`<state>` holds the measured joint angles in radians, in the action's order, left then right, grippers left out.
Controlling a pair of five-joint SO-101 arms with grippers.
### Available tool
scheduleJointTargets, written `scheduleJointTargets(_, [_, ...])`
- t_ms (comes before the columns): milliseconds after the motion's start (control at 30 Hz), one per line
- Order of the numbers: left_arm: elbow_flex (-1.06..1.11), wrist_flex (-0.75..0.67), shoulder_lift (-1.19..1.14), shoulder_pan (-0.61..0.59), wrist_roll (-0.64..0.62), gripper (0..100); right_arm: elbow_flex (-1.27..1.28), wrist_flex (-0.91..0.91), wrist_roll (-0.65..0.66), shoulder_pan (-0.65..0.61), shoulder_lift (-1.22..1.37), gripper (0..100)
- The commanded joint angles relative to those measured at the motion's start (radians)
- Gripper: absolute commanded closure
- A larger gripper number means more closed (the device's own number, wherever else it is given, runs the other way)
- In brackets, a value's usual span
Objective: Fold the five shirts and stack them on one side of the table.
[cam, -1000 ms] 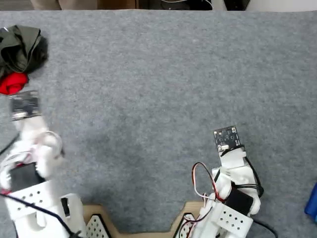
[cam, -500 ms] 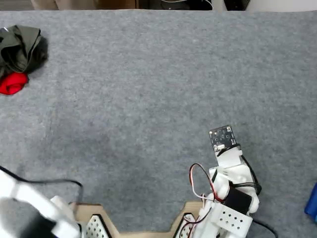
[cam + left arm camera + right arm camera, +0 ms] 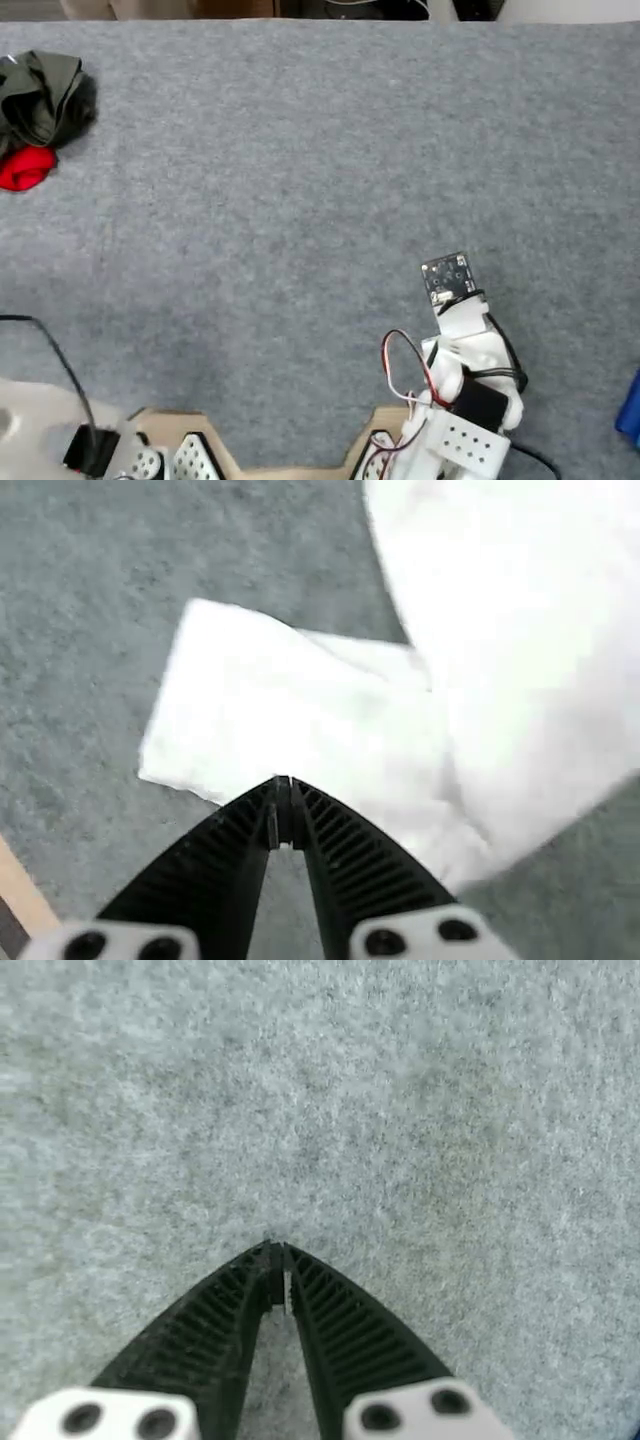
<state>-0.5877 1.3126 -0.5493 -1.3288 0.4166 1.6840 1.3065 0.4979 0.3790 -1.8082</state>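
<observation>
1. Upper left, high view: crumpled olive shirt [image 3: 42, 88] and red shirt [image 3: 25, 168], touching, unfolded on the grey worktop [image 3: 320, 160].
2. Left gripper [image 3: 283, 815]: closed on nothing, above a flat white shirt [image 3: 280, 710] in its wrist view.
3. Right gripper [image 3: 277, 1272]: closed on nothing, over worktop.
4. Probably between shirts; next calls for opening and reaching the pile.

Grey felt table [image 3: 320, 160] stretching right across, edge to edge, its fuzzy nap plain up close in the right wrist view. At the near edge, a pale wooden board [image 3: 290, 473] lies on the felt. Out at the right-hand edge a blue object [image 3: 630, 408] pokes in (too little showing to tell what). Beyond the far edge, a tan strip [image 3: 170, 8].
</observation>
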Motion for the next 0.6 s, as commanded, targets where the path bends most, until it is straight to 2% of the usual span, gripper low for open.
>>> scheduleJointTargets(0, [-0.207, 0.008, -0.096, -0.049, -0.002, 96, 0.004, 0.026, 0.006, -0.012, -0.108, 99.1])
scheduleJointTargets(167, [-0.368, 0.152, -0.22, -0.091, -0.002, 84, 0.004, 0.026, 0.006, -0.012, -0.108, 99.1])
scheduleJointTargets(267, [-0.425, 0.206, -0.288, -0.097, -0.002, 82, 0.004, 0.026, 0.006, -0.012, -0.108, 99.1])
scheduleJointTargets(400, [-0.445, 0.204, -0.394, -0.094, -0.002, 82, 0.004, 0.026, 0.009, -0.01, -0.108, 99.1])
scheduleJointTargets(567, [-0.445, 0.138, -0.49, -0.089, -0.002, 82, 0.004, 0.026, 0.009, -0.008, -0.107, 99.2])
